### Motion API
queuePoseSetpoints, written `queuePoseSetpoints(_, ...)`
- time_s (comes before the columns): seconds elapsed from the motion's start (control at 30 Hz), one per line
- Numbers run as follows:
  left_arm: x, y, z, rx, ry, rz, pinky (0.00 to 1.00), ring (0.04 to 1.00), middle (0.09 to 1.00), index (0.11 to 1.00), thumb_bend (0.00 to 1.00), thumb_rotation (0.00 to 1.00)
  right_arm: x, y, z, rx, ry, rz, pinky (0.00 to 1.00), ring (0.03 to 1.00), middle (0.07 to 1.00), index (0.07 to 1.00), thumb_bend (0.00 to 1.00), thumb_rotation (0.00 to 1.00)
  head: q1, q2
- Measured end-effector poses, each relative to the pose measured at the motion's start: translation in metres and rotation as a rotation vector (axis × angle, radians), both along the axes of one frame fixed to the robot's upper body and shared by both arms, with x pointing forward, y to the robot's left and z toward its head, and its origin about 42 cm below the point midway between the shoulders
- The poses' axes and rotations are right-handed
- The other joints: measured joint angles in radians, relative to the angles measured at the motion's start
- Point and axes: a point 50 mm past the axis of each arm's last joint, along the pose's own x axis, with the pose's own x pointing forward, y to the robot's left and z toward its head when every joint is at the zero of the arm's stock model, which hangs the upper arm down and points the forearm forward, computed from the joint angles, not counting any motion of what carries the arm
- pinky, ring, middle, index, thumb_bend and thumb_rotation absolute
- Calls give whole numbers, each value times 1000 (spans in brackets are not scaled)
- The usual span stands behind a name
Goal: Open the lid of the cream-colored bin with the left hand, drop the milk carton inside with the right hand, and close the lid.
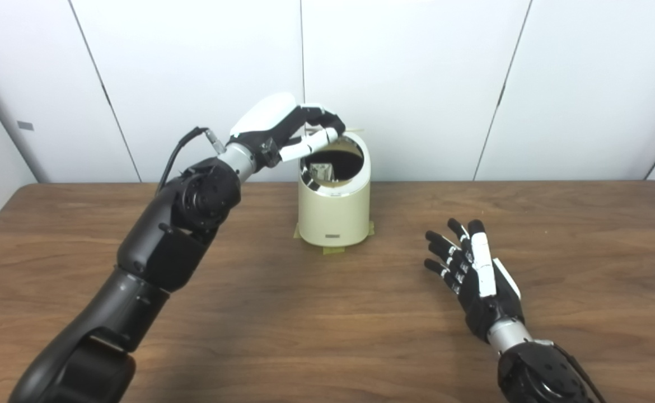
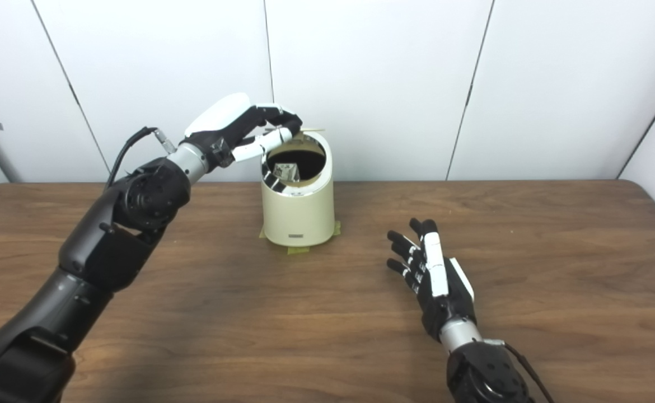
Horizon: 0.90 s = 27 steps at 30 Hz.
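The cream-colored bin [image 1: 334, 215] stands upright at the back middle of the wooden table [image 1: 327, 336], its mouth uncovered. Inside the dark opening lies the milk carton [image 1: 322, 169], partly hidden by the rim. My left hand [image 1: 288, 129] reaches over the bin's top from the left, its fingers closed on the thin lid [image 1: 352, 131], which is raised at the back edge and seen edge-on. My right hand [image 1: 473, 268] rests low over the table to the right of the bin, fingers spread and holding nothing.
Pieces of yellowish tape [image 1: 333, 250] stick out from under the bin's base. A white panelled wall [image 1: 417, 84] runs right behind the table's far edge. My left forearm [image 1: 182, 218] crosses the table's left part.
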Motion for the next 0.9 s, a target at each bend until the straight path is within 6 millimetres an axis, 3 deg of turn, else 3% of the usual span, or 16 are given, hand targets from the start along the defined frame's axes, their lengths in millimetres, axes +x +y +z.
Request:
queuePoseSetpoints(0.2,-5,-3,4,77,-64,-35,827,822,785,758,476,1000,0,-2,3,-4,-7,-3,843,906,850,994,667,1000,0,8)
queuePoseSetpoints(0.37,-12,-9,5,102,-95,-77,820,802,769,748,451,1000,-1,-6,5,-13,-8,-19,772,828,841,970,677,1000,0,14)
queuePoseSetpoints(0.53,-16,-15,-4,218,-100,-110,902,873,820,791,429,1000,-1,-9,7,-10,-10,-37,837,880,815,937,658,1000,-2,23)
queuePoseSetpoints(0.8,-20,-11,-8,293,-100,-119,924,890,840,809,466,1000,-1,-8,8,-37,-13,-35,779,834,792,885,657,1000,-3,32)
queuePoseSetpoints(0.9,-24,-10,-12,297,-84,-121,918,890,845,822,460,1000,-1,-5,8,-54,-12,-30,800,843,783,869,647,1000,-5,38)
